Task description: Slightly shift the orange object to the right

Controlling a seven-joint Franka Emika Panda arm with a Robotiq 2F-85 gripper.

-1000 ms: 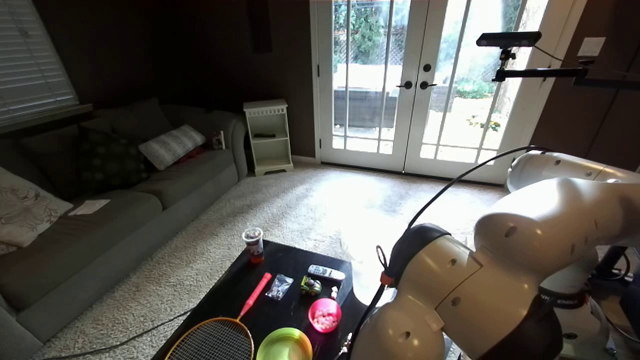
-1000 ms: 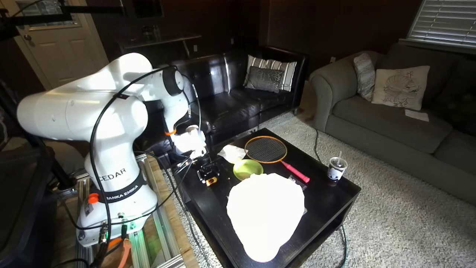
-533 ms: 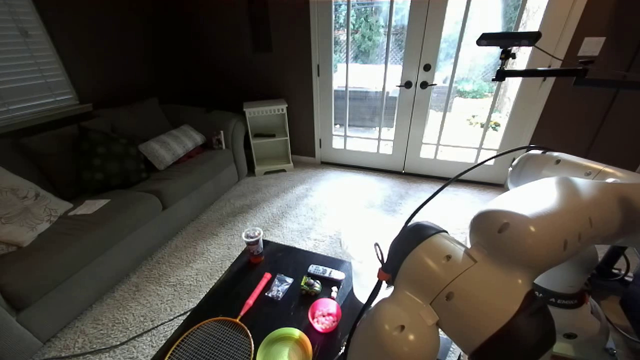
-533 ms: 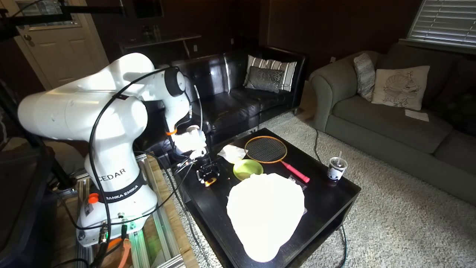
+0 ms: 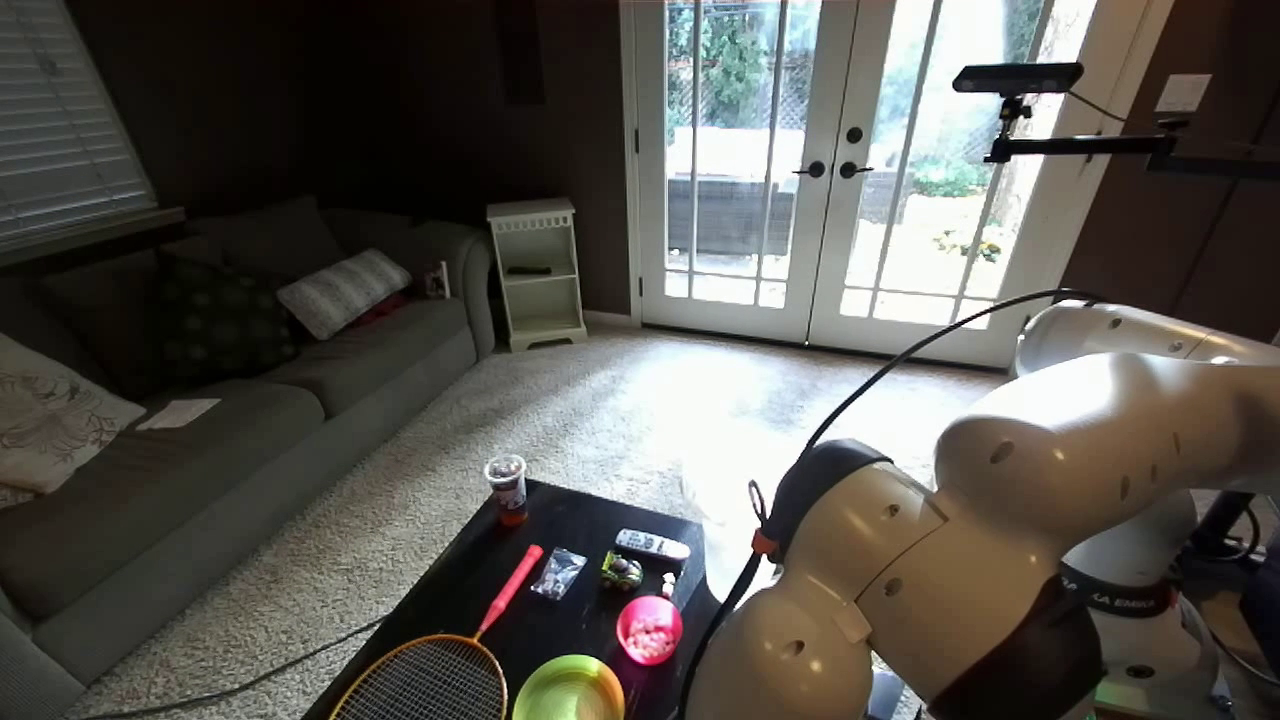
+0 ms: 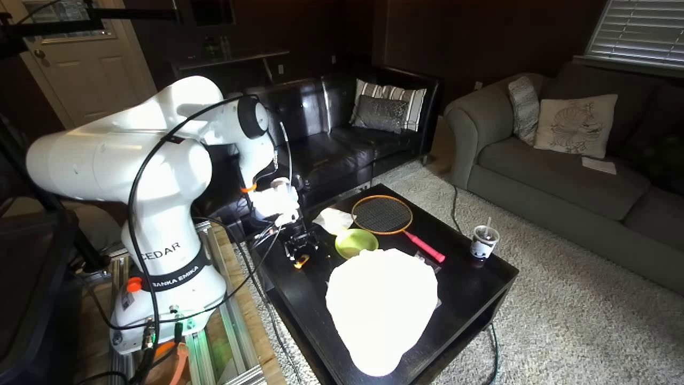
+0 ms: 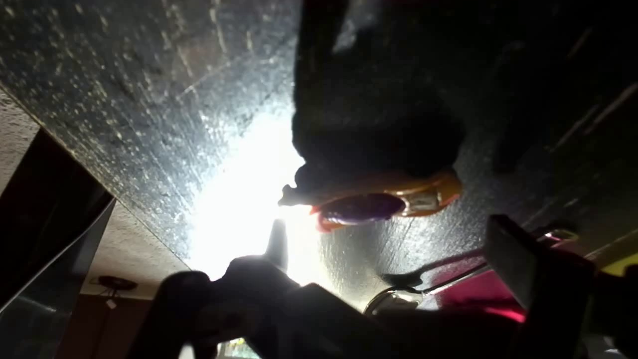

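The orange object (image 7: pixel 426 199) shows in the wrist view as a small orange item with a dark purple oval on it. A large black shape joins its upper edge; I cannot tell whether that is shadow. In an exterior view, only a small orange piece of the object (image 6: pixel 301 261) shows, just below the gripper on the dark table (image 6: pixel 304 299). My gripper (image 7: pixel 389 222) is open, its two fingers wide apart, with the object beyond and between the fingertips in the picture. The gripper (image 6: pixel 300 250) is also low over the table in an exterior view. The arm hides both from another angle.
A green bowl (image 6: pixel 356 241), a racket (image 6: pixel 382 215) and a clear cup (image 6: pixel 483 243) stand beyond. A pink bowl (image 5: pixel 650 630) holds pale pieces. A shiny spoon (image 7: pixel 396 300) lies near the fingers. White glare (image 6: pixel 382 310) hides part of the table. A remote (image 5: pixel 652 545) lies behind.
The arm has shifted slightly, leftward in an exterior view. The orange patch under the gripper looks narrower and slightly further left; I cannot tell whether the object itself moved.
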